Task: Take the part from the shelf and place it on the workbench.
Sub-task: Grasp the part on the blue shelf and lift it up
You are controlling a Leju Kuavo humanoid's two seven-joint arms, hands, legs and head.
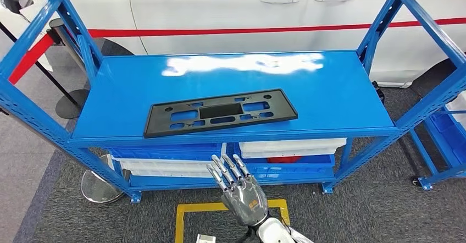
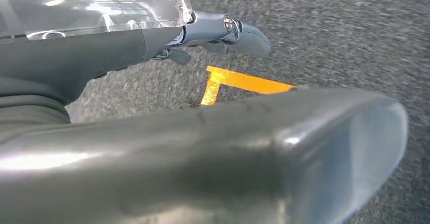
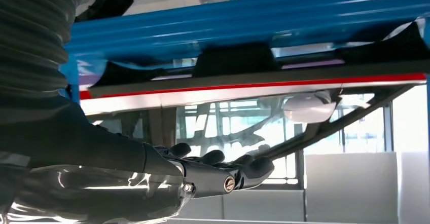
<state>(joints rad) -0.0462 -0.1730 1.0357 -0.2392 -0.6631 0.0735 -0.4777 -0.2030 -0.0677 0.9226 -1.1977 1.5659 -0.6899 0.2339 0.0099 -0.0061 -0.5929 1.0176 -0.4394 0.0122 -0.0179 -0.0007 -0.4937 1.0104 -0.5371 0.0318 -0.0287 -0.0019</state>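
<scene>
Going left to right in the head view: a black stanchion post (image 1: pixel 55 26) with a round base stood on the floor beside the blue shelf (image 1: pixel 340 108), and a red belt ran from it along the white car (image 1: pixel 220 6) parked behind. A second round chrome base (image 1: pixel 101 187) sat on the carpet by the shelf's front left leg. The left hand (image 2: pixel 218 31) showed up in the left wrist view, hanging over grey carpet with a bit of the yellow floor marking (image 2: pixel 238 82) past it; nothing was in it, but how far apart the fingers were I couldn't tell from that angle. Middle of the shelf top was the part, a flat black mounting plate (image 1: pixel 220 112) with cutouts, lying with its long axis running left-right along the shelf, tilted a touch, close to the front edge. The right hand (image 1: pixel 239 188) was raised in front of the shelf, just above the height of the top deck, fingers straight and spread, holding nothing. So the plate lay forward of it, slightly left, and the right hand looked like the nearer one by far. My guess is the front lip of the shelf (image 1: pixel 236 136) was the thing in the way: the hand had to stay above it when reaching in. Under the deck sat blue bins (image 1: pixel 291 166) with white trays (image 1: pixel 291 145). Off to the right was another blue rack (image 1: pixel 445 138) and the car's wheel arch.
</scene>
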